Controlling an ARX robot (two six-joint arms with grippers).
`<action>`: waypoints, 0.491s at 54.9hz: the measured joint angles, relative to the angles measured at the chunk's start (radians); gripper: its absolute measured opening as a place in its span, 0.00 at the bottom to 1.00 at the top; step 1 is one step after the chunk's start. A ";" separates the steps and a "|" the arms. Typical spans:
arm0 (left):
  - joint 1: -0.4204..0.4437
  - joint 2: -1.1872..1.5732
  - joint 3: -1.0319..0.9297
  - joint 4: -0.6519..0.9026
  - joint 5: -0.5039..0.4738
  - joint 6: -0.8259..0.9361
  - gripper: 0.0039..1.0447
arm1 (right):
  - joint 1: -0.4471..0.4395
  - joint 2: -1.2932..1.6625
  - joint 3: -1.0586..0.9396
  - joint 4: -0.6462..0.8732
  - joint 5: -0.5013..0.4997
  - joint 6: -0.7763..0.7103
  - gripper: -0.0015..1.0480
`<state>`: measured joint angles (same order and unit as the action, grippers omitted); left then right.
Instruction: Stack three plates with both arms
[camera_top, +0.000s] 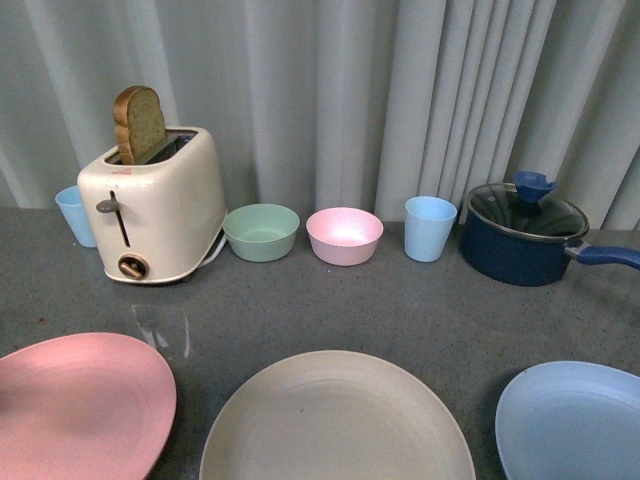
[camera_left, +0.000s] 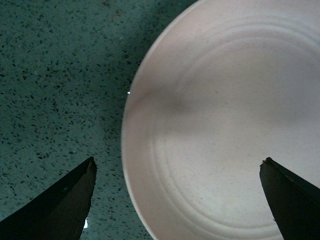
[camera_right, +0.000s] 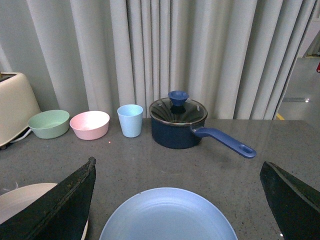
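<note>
Three plates lie along the table's front edge: a pink plate (camera_top: 80, 400) at the left, a beige plate (camera_top: 335, 420) in the middle and a light blue plate (camera_top: 575, 420) at the right. Neither arm shows in the front view. My left gripper (camera_left: 178, 160) hangs open above a pale, pinkish plate (camera_left: 230, 120), with one finger over the table and the other over the plate. My right gripper (camera_right: 178, 161) is open over the near side of the light blue plate (camera_right: 167, 215), holding nothing. The beige plate's edge (camera_right: 25, 197) shows beside it.
Along the back stand a toaster (camera_top: 155, 205) with toast, a light blue cup (camera_top: 75, 215), a mint bowl (camera_top: 261, 231), a pink bowl (camera_top: 344, 235), another blue cup (camera_top: 429, 228) and a lidded dark blue pot (camera_top: 525, 235) with its handle pointing right. A curtain hangs behind.
</note>
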<state>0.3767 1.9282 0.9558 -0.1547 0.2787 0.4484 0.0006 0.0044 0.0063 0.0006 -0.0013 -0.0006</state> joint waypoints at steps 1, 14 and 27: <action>0.003 0.009 0.010 -0.003 -0.008 0.003 0.94 | 0.000 0.000 0.000 0.000 0.000 0.000 0.93; 0.013 0.057 0.074 -0.043 -0.026 0.033 0.94 | 0.000 0.000 0.000 0.000 0.000 0.000 0.93; -0.001 0.081 0.077 -0.061 -0.017 0.053 0.94 | 0.000 0.000 0.000 0.000 0.000 0.000 0.93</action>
<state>0.3756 2.0090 1.0325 -0.2153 0.2619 0.5014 0.0006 0.0044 0.0063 0.0006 -0.0013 -0.0002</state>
